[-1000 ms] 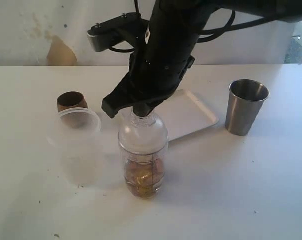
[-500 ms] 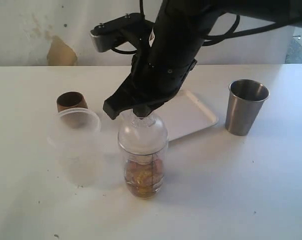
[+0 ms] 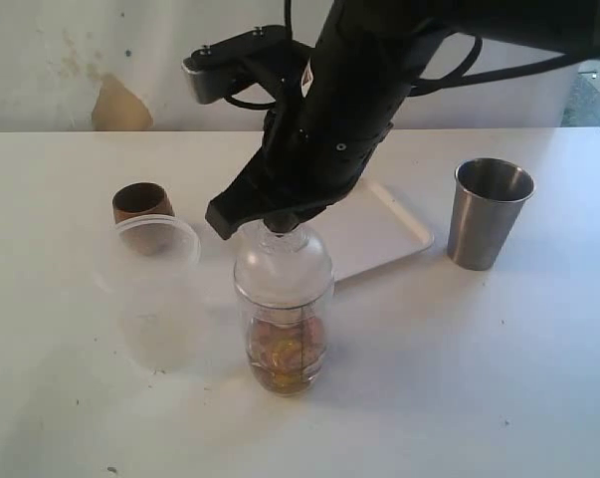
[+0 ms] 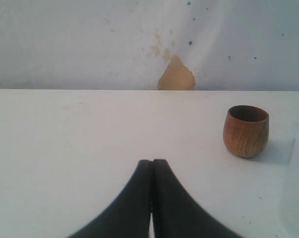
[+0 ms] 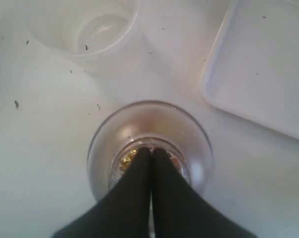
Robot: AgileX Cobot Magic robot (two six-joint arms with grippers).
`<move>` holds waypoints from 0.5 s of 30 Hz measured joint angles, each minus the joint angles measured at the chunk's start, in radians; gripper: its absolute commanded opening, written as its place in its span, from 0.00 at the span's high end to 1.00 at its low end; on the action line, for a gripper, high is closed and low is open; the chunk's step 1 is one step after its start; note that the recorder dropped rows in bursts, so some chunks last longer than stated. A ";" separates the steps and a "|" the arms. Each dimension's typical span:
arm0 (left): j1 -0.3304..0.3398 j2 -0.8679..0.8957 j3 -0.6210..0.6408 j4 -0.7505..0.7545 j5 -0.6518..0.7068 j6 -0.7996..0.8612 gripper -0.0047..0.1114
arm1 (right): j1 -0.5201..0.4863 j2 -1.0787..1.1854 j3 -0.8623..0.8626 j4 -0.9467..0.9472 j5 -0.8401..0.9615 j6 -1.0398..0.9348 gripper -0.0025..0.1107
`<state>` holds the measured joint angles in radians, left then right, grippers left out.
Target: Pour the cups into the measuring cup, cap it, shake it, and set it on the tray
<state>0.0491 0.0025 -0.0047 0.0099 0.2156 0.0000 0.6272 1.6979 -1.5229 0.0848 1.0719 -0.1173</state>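
The white tray lies just behind the right claw, clenched with tips on the domed cap of the measuring cup. A frosted cup stands beside it, the steel tumbler well apart, the wooden cup ahead of the clenched, empty left claw.

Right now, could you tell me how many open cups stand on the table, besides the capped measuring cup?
3: the wooden cup back left, the frosted plastic cup in front of it, and the steel tumbler right of the tray. The arm could hide more.
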 measured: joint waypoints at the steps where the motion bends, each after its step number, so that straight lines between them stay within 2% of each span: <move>1: 0.000 0.000 0.000 0.000 0.000 0.000 0.96 | 0.000 0.000 0.000 0.000 0.000 -0.001 0.98; 5: 0.000 0.000 0.000 0.000 0.000 0.000 0.96 | 0.000 -0.005 0.007 0.000 -0.020 -0.007 0.96; 11: 0.000 0.000 0.000 0.000 0.000 0.000 0.96 | 0.000 -0.025 0.016 -0.003 -0.033 -0.024 0.83; 15: 0.000 0.000 0.000 0.000 0.000 0.000 0.96 | 0.000 -0.047 0.018 -0.007 -0.037 -0.026 0.80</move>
<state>0.0491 0.0025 -0.0047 0.0099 0.2156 0.0000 0.6272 1.6508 -1.5050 0.0778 1.0351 -0.1434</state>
